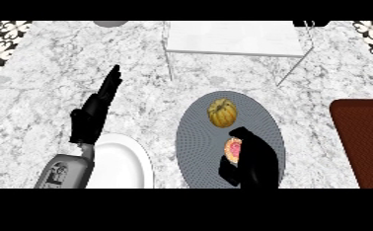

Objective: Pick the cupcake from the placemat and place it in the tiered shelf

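Items as I read them from the head view, nearest first.

1. Right hand (253,163): low at the right, over the near part of the placemat. Its fingers are curled round the cupcake, thumb on the near side, so I log it as grasping.

2. Cupcake (234,149): pink-topped, only its left part shows past the black fingers. It is over the near part of the placemat; whether it rests on the mat or is just lifted I cannot tell from this angle.

3. White plate (125,163): at the lower left, on the counter, just beside the placemat's left edge. The left forearm crosses its left side.

4. Left hand (93,114): left of centre, above the plate. Fingers straight and pointing away from me, holding nothing; I log it as released and resting.

5. Placemat (255,111): grey oval lying on the counter, right of centre.

6. Yellow-brown ribbed fruit, possibly a small melon (222,113): on the far part of the placemat, apart from the cupcake.

7. Dark red-brown board (354,136): at the right edge, cut off by the frame.

8. Tiered shelf (233,40): at the far side, white top panel on thin metal legs, well apart from the cupcake.

9. Marble counter (44,77): white and grey, under everything.
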Tool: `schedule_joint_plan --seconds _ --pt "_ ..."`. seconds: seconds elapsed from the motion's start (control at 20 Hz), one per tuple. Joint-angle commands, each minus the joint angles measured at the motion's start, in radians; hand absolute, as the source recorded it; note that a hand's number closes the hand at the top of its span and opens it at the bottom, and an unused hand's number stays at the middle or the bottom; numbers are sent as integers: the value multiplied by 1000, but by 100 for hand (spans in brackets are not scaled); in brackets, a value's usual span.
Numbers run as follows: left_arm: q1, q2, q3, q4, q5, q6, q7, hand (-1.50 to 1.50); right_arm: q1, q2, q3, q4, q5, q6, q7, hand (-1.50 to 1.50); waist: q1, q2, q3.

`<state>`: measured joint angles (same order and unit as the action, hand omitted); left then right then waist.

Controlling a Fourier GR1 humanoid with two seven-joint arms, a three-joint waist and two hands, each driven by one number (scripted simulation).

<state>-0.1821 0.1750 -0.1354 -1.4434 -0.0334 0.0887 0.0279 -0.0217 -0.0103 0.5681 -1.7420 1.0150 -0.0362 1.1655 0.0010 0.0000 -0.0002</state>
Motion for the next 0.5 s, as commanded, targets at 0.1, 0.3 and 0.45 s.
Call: schedule_joint_plan --seconds 0.1,0.3,0.45 --pt "75 -36 -23 -20 -24 9 -36 0 -2 10 112 50 91 -42 157 150 4 -2 0" --pt "62 13 32 4 0 -46 -83 0 -28 10 28 -41 77 57 158 150 0 -1 0" --pt "28 -7 8 -39 -30 -26 13 0 -164 10 144 73 46 -63 225 150 12 0 0"
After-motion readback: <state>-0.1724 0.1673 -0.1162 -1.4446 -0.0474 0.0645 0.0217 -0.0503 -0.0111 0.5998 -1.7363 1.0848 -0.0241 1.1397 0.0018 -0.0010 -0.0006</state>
